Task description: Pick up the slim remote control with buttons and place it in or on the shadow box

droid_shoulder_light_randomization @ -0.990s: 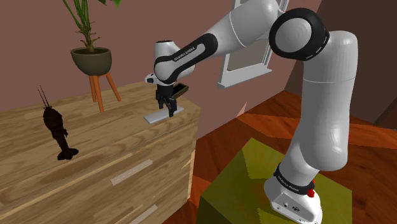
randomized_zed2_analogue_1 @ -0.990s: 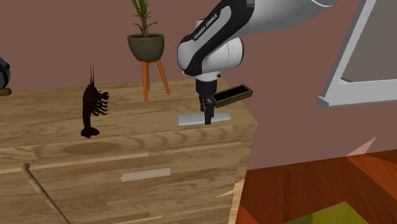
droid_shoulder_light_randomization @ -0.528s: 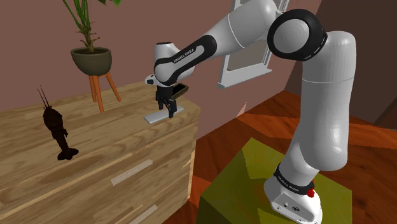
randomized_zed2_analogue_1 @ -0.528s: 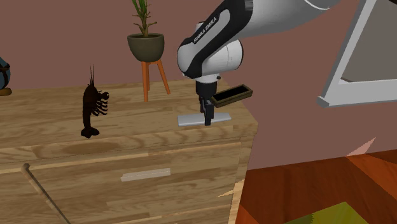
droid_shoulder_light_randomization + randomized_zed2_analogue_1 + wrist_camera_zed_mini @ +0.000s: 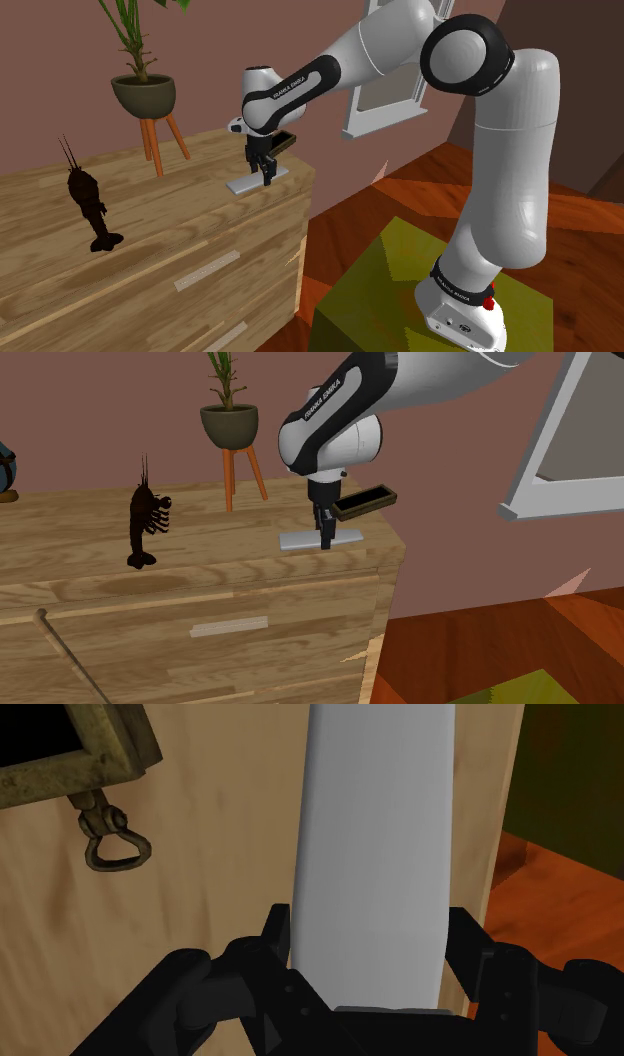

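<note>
Dark lobster figure (image 5: 90,205) upright on the wooden dresser (image 5: 200,235), toward the shoulder view's left. On the dresser, a potted plant (image 5: 143,92) on an orange-legged stand (image 5: 152,140). White window frame (image 5: 570,452) on the wall, above reddish wood floor (image 5: 400,190).

Slim remote (image 5: 375,854): plain light-grey slab, lying flat on the wooden worktop (image 5: 220,854) near its corner, my fingers (image 5: 275,934) against both long edges. The shadow box (image 5: 90,779) is shallow with a dull brass-toned frame, black inside, hanging ring at one edge. It lies just beside the remote, not touching.
</note>
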Tool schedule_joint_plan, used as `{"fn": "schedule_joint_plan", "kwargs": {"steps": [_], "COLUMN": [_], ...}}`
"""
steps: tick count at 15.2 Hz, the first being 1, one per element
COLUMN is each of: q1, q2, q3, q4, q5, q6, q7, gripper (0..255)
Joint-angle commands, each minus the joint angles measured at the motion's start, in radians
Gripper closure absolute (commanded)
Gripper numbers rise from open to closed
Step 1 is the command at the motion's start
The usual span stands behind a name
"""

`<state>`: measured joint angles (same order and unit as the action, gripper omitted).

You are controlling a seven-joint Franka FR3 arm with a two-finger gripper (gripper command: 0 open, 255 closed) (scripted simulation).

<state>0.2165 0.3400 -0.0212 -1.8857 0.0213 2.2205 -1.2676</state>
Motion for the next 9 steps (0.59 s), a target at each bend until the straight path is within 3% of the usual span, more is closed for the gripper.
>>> {"fn": "schedule_joint_plan", "kwargs": {"steps": [1,9], "q1": [0.0,0.0], "q2": [0.0,-0.039], "q3": [0.0,-0.001], "q4": [0.0,0.03], "q5": [0.0,-0.002], "q6": [0.0,-0.069], "q7": [0.0,0.002], "gripper": [255,255]}}
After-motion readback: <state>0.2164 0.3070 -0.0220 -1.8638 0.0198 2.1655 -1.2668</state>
